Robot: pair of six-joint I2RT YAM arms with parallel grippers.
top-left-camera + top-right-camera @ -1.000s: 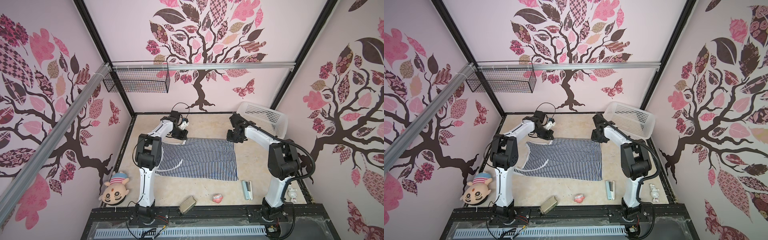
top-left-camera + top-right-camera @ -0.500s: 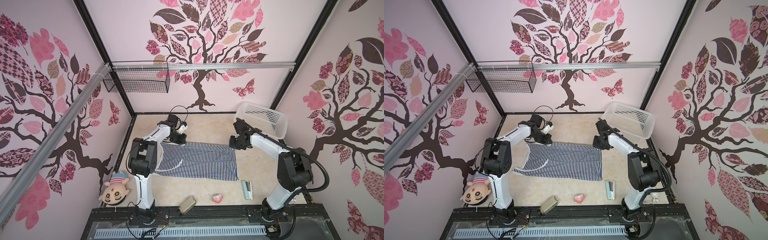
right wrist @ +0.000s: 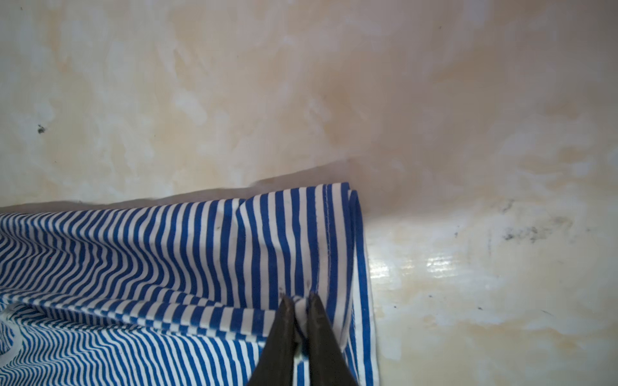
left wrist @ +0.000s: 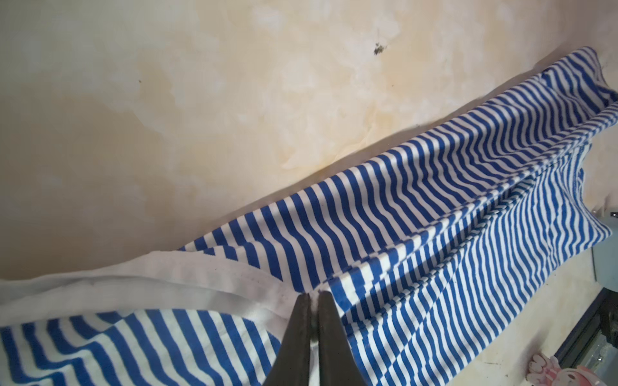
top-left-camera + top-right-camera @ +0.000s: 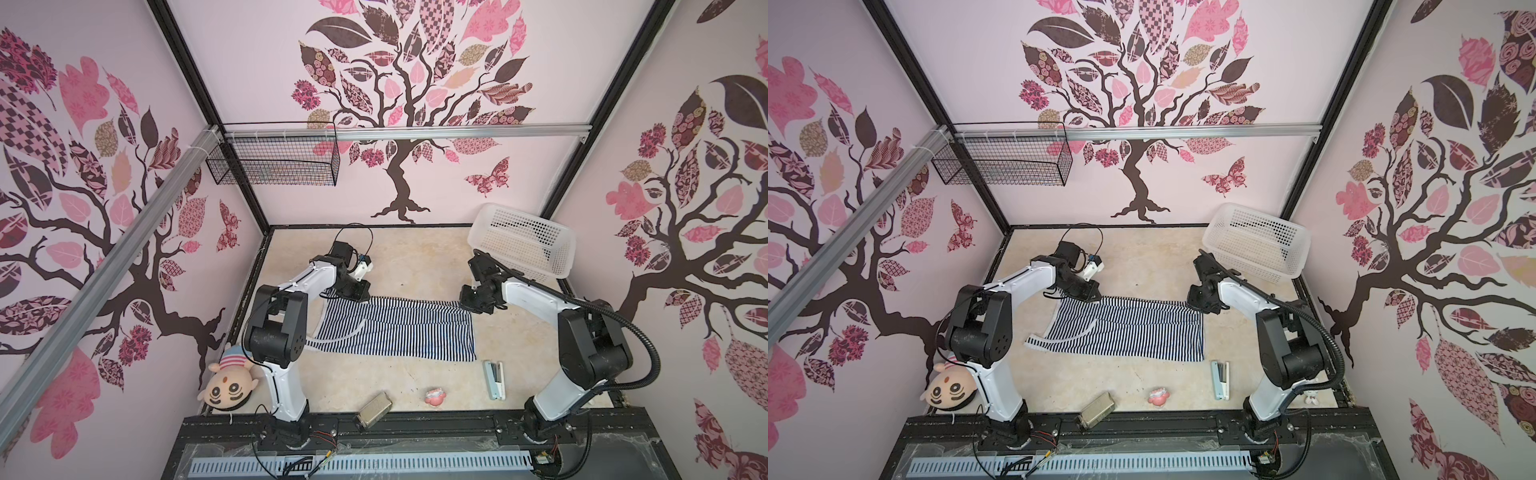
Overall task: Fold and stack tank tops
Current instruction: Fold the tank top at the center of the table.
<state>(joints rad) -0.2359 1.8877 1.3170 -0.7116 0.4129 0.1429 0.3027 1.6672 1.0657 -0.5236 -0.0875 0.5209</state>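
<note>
Both top views: tank top (image 5: 395,328) lies on the table (image 5: 415,257), its far edge stretched between left gripper (image 5: 353,293) and right gripper (image 5: 473,301).
Left wrist: left gripper (image 4: 312,297) clamped on the white-trimmed edge.
Right wrist: right gripper (image 3: 297,300) clamped near the hem corner.

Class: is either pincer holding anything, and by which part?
Both hold the striped tank top: the left pincer grips its white trim at the strap end, the right pincer a pinch of cloth near the stitched hem.
</note>
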